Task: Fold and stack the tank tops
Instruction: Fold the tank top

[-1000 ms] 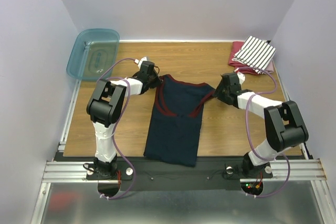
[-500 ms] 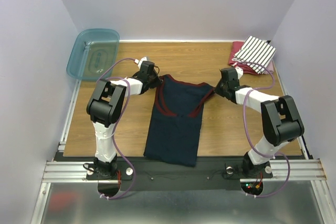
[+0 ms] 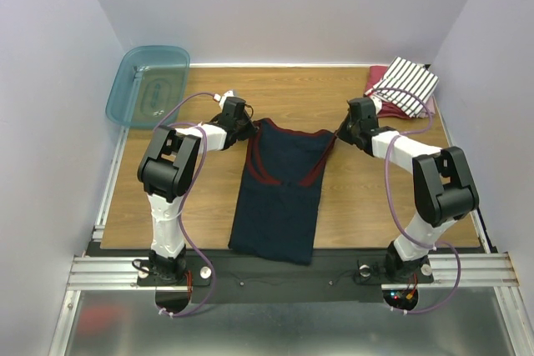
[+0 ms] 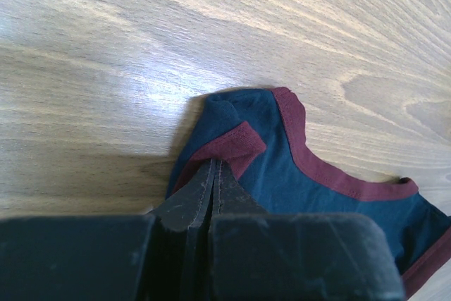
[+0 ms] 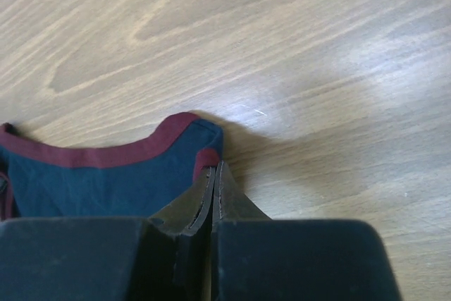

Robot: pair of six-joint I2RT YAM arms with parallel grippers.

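Lab cell; plain walls (image 3: 284, 6), aluminium rails (image 3: 100, 273)

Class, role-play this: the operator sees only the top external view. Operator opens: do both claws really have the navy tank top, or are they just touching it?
Observer: The left wrist view shows the left claw shut on the navy tank top's red-trimmed strap.
Operator: And the right?
Observer: The right claw is shut on the other strap's corner.
Operator: Any bunching?
Observer: The cloth is folded over on itself just ahead of the left claw.
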